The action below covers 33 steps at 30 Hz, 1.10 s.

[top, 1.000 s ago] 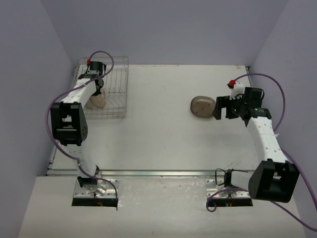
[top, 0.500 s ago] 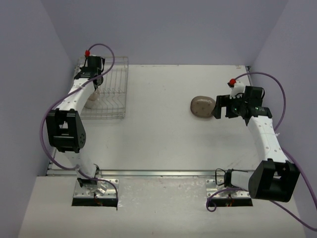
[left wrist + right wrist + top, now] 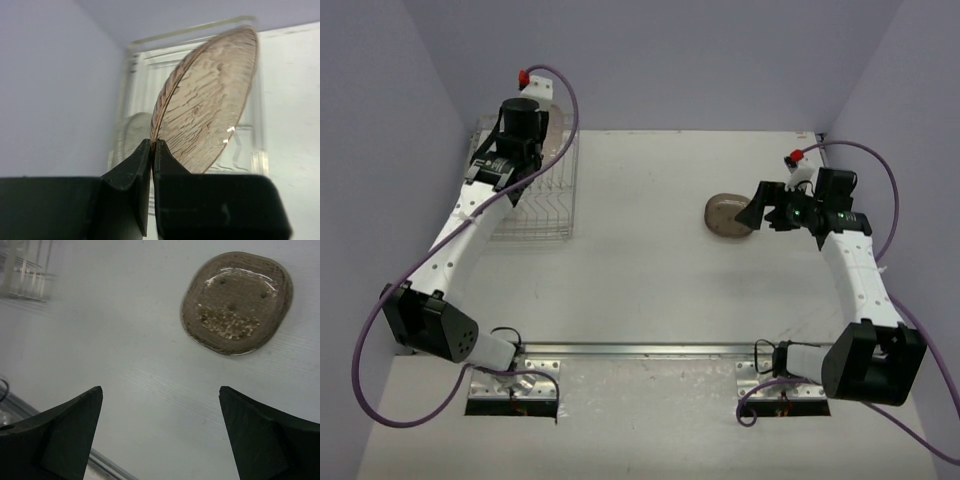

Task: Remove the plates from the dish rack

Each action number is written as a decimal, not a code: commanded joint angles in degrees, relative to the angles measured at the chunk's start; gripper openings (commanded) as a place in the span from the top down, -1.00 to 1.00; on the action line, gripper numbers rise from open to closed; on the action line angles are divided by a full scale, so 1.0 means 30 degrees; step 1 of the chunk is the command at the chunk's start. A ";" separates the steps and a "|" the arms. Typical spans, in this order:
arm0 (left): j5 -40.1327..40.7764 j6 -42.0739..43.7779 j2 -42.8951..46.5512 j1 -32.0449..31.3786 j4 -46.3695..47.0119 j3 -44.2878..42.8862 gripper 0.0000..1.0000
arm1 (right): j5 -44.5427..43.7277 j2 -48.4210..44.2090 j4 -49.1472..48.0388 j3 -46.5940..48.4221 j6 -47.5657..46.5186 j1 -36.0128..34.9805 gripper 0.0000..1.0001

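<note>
My left gripper (image 3: 532, 128) is shut on the rim of a pale pink translucent plate (image 3: 556, 138) and holds it on edge above the far end of the wire dish rack (image 3: 548, 205). In the left wrist view the jaws (image 3: 153, 143) pinch this plate (image 3: 210, 100), and another pale plate (image 3: 130, 135) stands blurred in the rack (image 3: 257, 155) below. A smoky grey-brown plate (image 3: 726, 215) lies flat on the table. My right gripper (image 3: 758, 208) is open and empty just right of it; the right wrist view (image 3: 160, 390) shows that plate (image 3: 235, 302) ahead.
The rack stands in the far left corner against the lavender walls. The rack's corner (image 3: 22, 272) shows blurred at the top left of the right wrist view. A metal rail (image 3: 640, 350) runs along the table's near edge.
My left arm has risen, lifting the pink plate up out of the rack. My right gripper has tilted and shifted slightly beside the grey-brown plate.
</note>
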<state>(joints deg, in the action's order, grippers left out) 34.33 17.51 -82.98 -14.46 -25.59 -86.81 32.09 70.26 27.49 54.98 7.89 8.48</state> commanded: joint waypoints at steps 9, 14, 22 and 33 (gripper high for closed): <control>-1.9196 -0.8232 0.2674 -0.0231 -0.2653 0.1037 1.00 | 0.2361 0.0675 -0.6018 0.1751 0.7408 -0.5245 -0.93; -1.9641 -0.8944 0.2281 -0.0389 -0.2104 0.1667 1.00 | 0.0767 0.2473 -0.6731 0.3483 0.8233 -0.8123 -0.91; -1.9127 -0.8776 0.2035 -0.0569 -0.1904 0.2016 1.00 | -0.1136 0.6271 -0.5763 0.7419 0.8435 -1.0401 -0.71; -1.8947 -0.8898 0.2322 -0.0569 -0.1710 0.2433 0.34 | -0.0766 0.7803 -0.5764 0.7632 0.9528 -1.0418 1.00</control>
<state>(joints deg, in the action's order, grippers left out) -21.91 -8.23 -77.79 -15.88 -34.11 -79.74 31.30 94.72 11.05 77.60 36.28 -23.27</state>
